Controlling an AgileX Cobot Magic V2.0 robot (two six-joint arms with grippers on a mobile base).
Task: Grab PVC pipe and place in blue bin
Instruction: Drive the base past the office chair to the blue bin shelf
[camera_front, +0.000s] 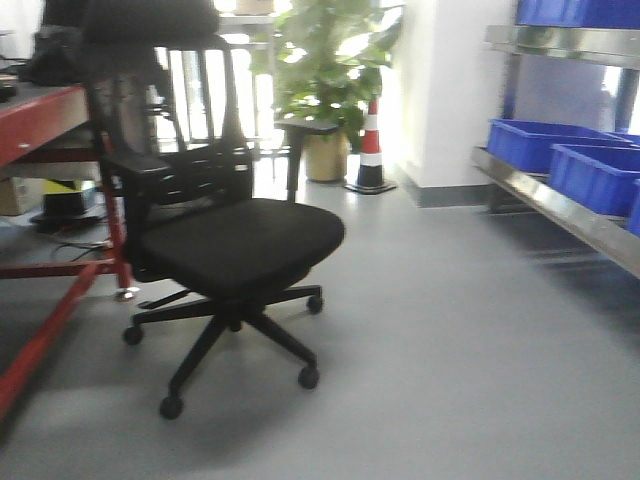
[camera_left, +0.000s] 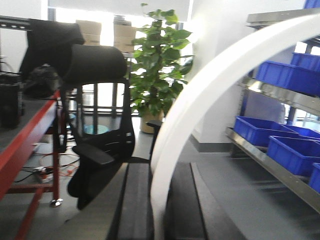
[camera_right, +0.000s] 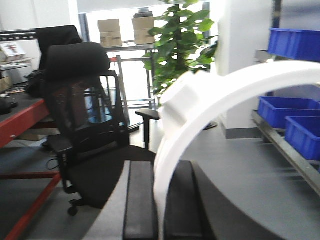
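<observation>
Closest to us in each wrist view are two dark fingers with a white PVC pipe (camera_left: 210, 95) between them. The left end effector (camera_left: 159, 167) is closed against the sides of the pipe, which curves up and away over the room. The right end effector (camera_right: 160, 165) grips a white curved pipe in the same way. This one carries a thicker fitting just above the fingers. We cannot tell whether both hold one pipe or two.

We take the black office chair (camera_front: 235, 245) as our landmark. Well to its right in the front view, blue bins (camera_front: 540, 145) sit in a row on a metal shelf (camera_front: 560, 205), with more blue bins on the tier above. We cannot see what is inside them, and the pipe is well apart from them.

Just left of the chair stands the red-framed surface (camera_front: 40, 115), with dark items on top. Behind the chair are a potted plant (camera_front: 330, 70) and a striped traffic cone (camera_front: 371, 150) beside a white wall. Cardboard boxes (camera_right: 111, 32) are stacked farther back. Under the chair the floor (camera_front: 450, 350) is plain grey.
</observation>
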